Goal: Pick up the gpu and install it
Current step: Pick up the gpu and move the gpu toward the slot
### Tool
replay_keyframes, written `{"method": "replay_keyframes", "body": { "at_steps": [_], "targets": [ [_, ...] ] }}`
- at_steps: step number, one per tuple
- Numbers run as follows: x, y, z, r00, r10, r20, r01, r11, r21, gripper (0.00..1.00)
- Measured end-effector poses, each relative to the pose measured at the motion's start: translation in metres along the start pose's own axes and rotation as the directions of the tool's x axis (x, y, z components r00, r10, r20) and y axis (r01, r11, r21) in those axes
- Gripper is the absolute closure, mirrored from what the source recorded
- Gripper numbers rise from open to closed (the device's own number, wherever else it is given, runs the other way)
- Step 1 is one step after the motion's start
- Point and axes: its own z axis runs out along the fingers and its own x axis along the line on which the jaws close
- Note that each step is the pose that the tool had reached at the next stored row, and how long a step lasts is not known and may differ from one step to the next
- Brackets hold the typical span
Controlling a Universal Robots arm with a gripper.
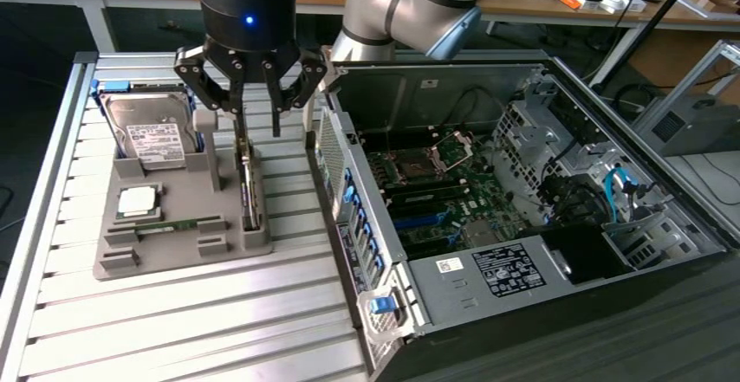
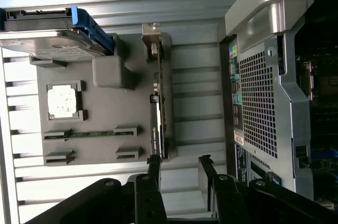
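Observation:
The gpu (image 1: 246, 183) stands on its edge in a slot along the right side of a grey holder (image 1: 173, 256); I see it as a thin green and dark card. In the wrist view the gpu (image 2: 159, 108) runs lengthwise, and its silvery bracket (image 2: 151, 29) is at the end away from the fingers. My gripper (image 1: 256, 122) hangs open just above the card's far end, with one finger over its line and nothing held. In the wrist view my gripper (image 2: 179, 163) is open, one fingertip (image 2: 154, 161) over the card's end.
On the same holder lie a silver hard drive (image 1: 151, 131), a processor chip (image 1: 137, 200) and a narrow memory stick (image 1: 173, 224). The open computer case (image 1: 347, 191) with its motherboard (image 1: 434, 191) stands close on the exterior view's right. Slatted aluminium table (image 1: 173, 330) underneath.

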Motion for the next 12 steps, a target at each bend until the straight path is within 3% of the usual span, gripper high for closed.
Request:
{"method": "replay_keyframes", "body": {
  "at_steps": [12],
  "targets": [
    [0.0001, -0.0001, 0.0021, 1.0000, 0.000, -0.0001, 0.000, 1.0000, 0.0000, 0.58]
  ]
}}
